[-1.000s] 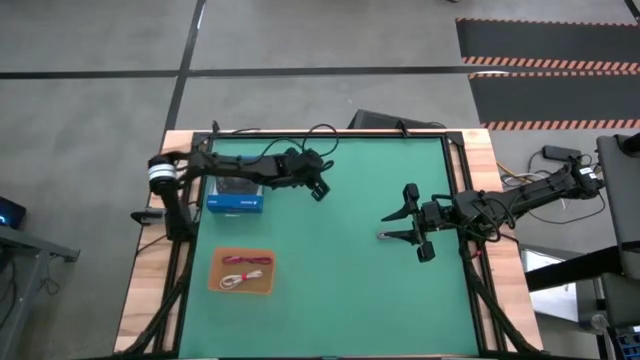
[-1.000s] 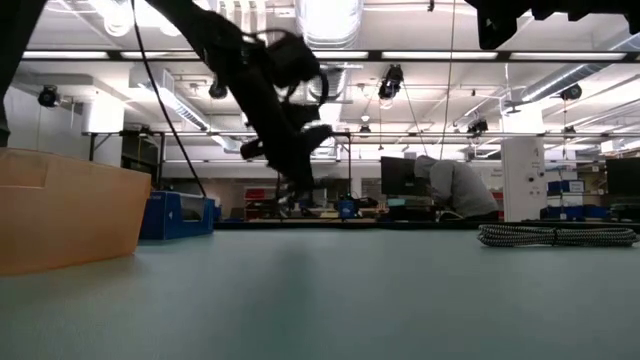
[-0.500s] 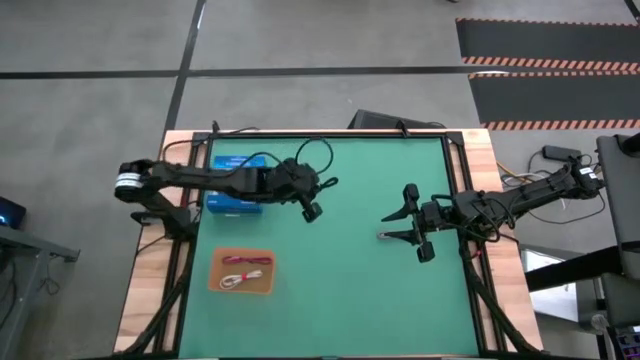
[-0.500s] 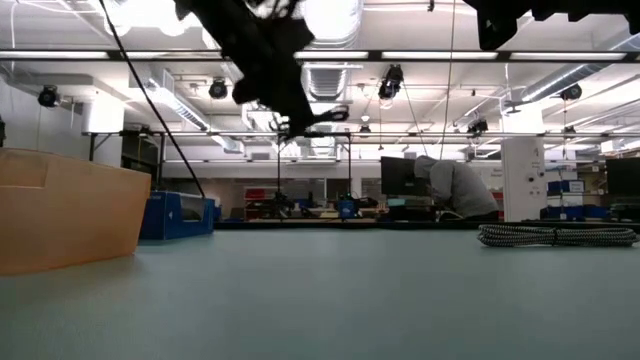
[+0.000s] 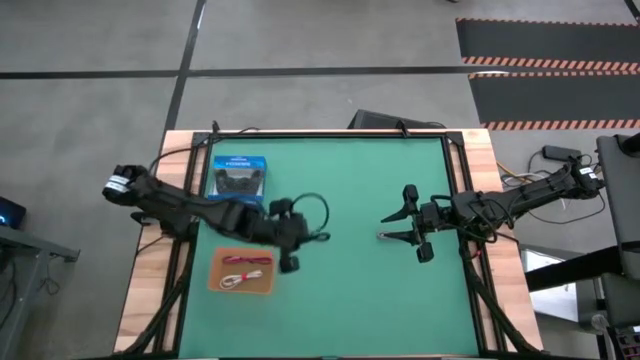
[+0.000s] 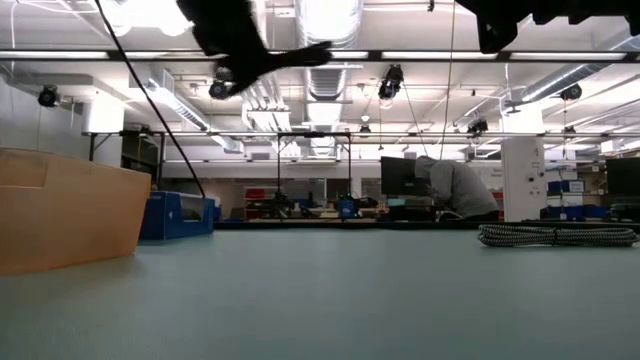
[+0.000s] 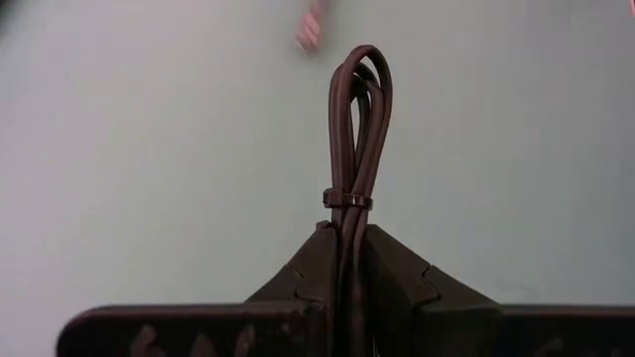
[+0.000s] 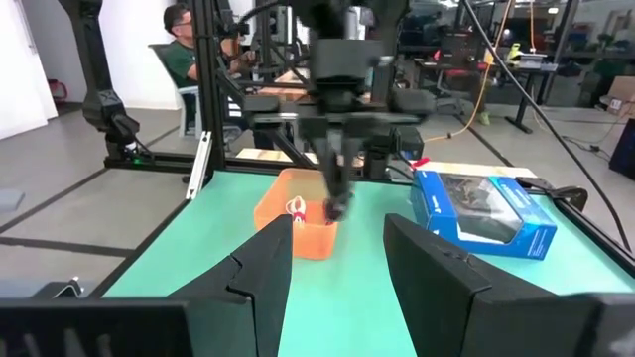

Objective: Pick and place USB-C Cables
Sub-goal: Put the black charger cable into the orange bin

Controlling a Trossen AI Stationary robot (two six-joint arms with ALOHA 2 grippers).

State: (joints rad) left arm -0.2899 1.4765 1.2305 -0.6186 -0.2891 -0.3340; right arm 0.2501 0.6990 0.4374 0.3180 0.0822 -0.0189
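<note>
Black cable (image 7: 355,188) lower end hidden — between left pincer (image 7: 349,260) fingers (edge crops base).

the green table (image 5: 350,290) lies bare across its middle and near edge. the orange tray (image 5: 245,272) and blue box (image 5: 237,176) crowd the left side, with the left arm (image 5: 200,210) stretched between them.

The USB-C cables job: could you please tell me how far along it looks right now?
Done: white cable and red-pink cable lie in the orange tray. In hand: the left hand, beside the tray, is shut on the black cable. Left: placing it, then the grey cable by the open, waiting right hand.
</note>
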